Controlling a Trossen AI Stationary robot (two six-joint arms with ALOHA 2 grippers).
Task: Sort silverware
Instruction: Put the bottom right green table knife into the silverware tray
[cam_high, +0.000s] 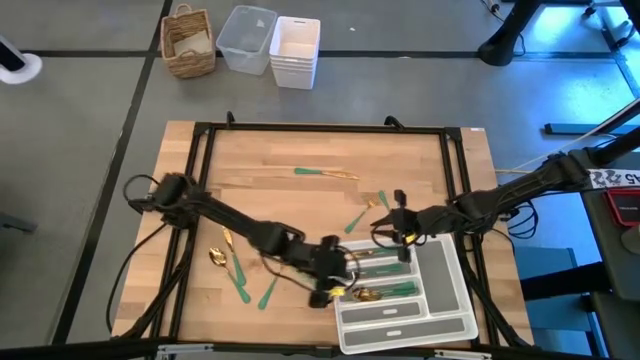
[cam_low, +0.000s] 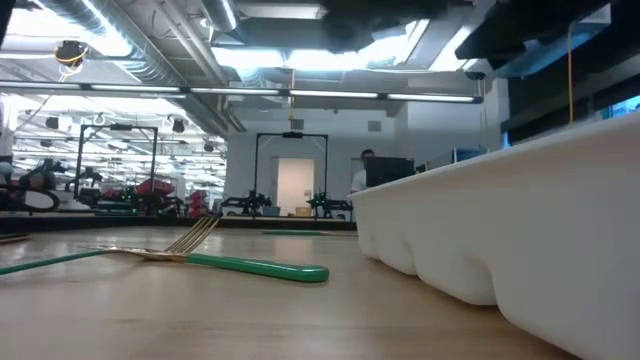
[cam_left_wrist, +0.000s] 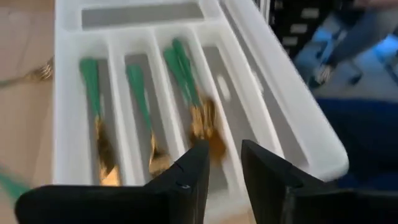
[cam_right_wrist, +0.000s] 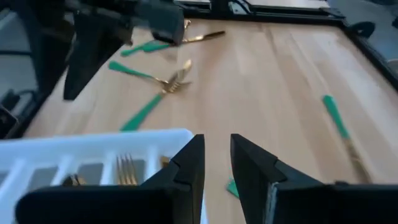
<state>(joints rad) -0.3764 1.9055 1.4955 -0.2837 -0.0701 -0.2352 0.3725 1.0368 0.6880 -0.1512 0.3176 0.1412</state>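
Note:
The silverware has gold heads and green handles. Some of it lies in the white tray (cam_left_wrist: 74, 81): a pair of spoons (cam_left_wrist: 198, 112) in one slot and other pieces (cam_left_wrist: 99, 124) in the slots beside it. My left gripper (cam_left_wrist: 224, 158) hovers open and empty over the tray's left end (cam_high: 345, 300). My right gripper (cam_right_wrist: 216, 152) stands open and empty above the table by the tray's far edge (cam_right_wrist: 93, 146). Loose pieces lie flat on the wood: a knife (cam_high: 325, 175), forks (cam_high: 362, 217) and a spoon (cam_high: 217, 258).
A black frame (cam_high: 320, 130) runs round the wooden table top. Beyond the table's far edge stand a wicker basket (cam_high: 188, 42) and white bins (cam_high: 295, 50). In the low view a fork (cam_low: 200, 255) lies before the tray's wall (cam_low: 500, 230).

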